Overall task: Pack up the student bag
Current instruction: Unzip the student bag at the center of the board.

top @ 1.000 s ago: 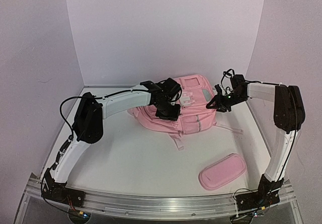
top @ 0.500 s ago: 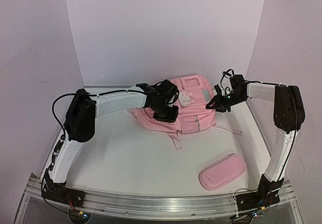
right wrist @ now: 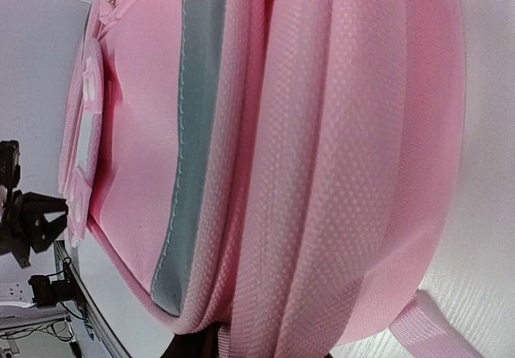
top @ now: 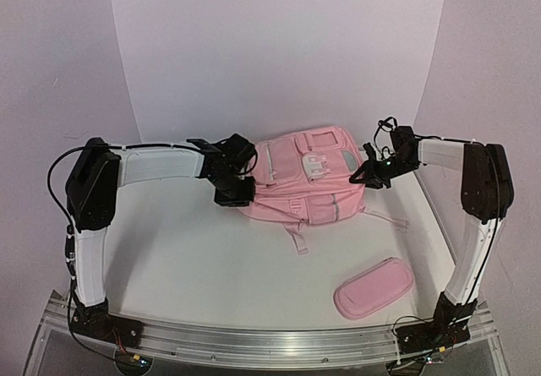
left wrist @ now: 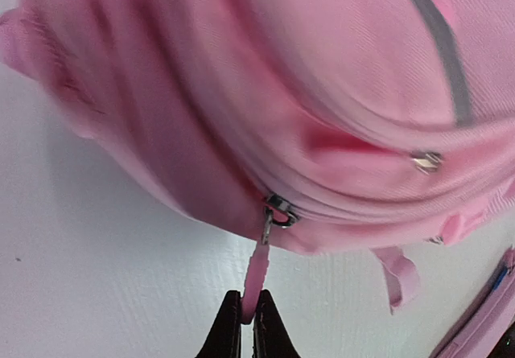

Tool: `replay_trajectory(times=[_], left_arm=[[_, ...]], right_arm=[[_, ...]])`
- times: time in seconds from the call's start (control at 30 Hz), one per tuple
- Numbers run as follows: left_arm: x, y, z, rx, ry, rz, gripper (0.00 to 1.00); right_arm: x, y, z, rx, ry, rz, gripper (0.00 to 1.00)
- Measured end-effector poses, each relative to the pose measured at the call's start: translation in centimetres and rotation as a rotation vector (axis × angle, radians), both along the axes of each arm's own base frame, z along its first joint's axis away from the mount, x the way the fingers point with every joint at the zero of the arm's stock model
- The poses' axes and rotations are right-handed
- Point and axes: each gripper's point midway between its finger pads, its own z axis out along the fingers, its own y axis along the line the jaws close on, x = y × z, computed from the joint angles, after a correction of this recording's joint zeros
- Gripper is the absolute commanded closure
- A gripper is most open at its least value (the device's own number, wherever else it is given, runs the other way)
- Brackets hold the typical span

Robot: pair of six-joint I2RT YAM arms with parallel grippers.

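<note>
The student bag (top: 308, 177), a large pink backpack with grey stripes, lies on the white table at the back centre. At the bag's left edge, my left gripper (top: 235, 192) is shut on a pink zip pull (left wrist: 254, 281). In the left wrist view the gripper (left wrist: 247, 316) pinches the tab's end, and the tab runs taut up to the metal slider (left wrist: 279, 211). My right gripper (top: 365, 176) is at the bag's right edge. In the right wrist view the bag (right wrist: 322, 133) fills the frame. Its side fabric runs down between the jaws, and only one dark finger (right wrist: 191, 347) shows.
A small oblong pink pencil case (top: 374, 287) lies near the front right of the table, also at the left wrist view's lower right corner (left wrist: 483, 318). A loose bag strap (top: 297, 239) trails forward. Lilac walls close in the back and both sides.
My left arm has swung left with the zip pull pinched, drawing it along the bag's left side. The bag has kept much the same shape. The right gripper has stayed at the right edge.
</note>
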Motion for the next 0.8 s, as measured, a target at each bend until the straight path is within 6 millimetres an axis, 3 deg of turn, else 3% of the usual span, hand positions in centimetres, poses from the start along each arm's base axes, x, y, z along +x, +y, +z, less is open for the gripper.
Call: replay_trajectory(times=[0.13, 0.37, 0.6, 0.63, 0.67, 0.8], left_arm=[[2.3, 2.2, 1.3, -0.047, -0.031, 0.047, 1.00], [3.0, 2.0, 1.8, -0.041, -0.055, -0.017, 1.00], [7.2, 1.4, 0.6, 0.035, -0.133, -0.157, 1.00], [7.5, 1.4, 0.4, 0.052, -0.142, -0.173, 0.98], [7.9, 1.4, 0.3, 0.070, -0.153, -0.188, 0.91], [8.5, 1.7, 0.8, 0.116, -0.181, -0.203, 0.48]], right_arm=[[-0.1, -0.5, 0.0, -0.010, -0.007, 0.027, 1.00], [0.7, -0.8, 0.1, -0.046, -0.032, 0.078, 1.00], [2.1, -2.1, 0.0, -0.088, -0.074, 0.113, 0.99], [2.2, -2.2, 0.0, -0.096, -0.080, 0.117, 0.94], [2.3, -2.3, 0.0, -0.106, -0.087, 0.120, 0.82], [2.6, -3.1, 0.2, -0.167, -0.117, 0.141, 0.24]])
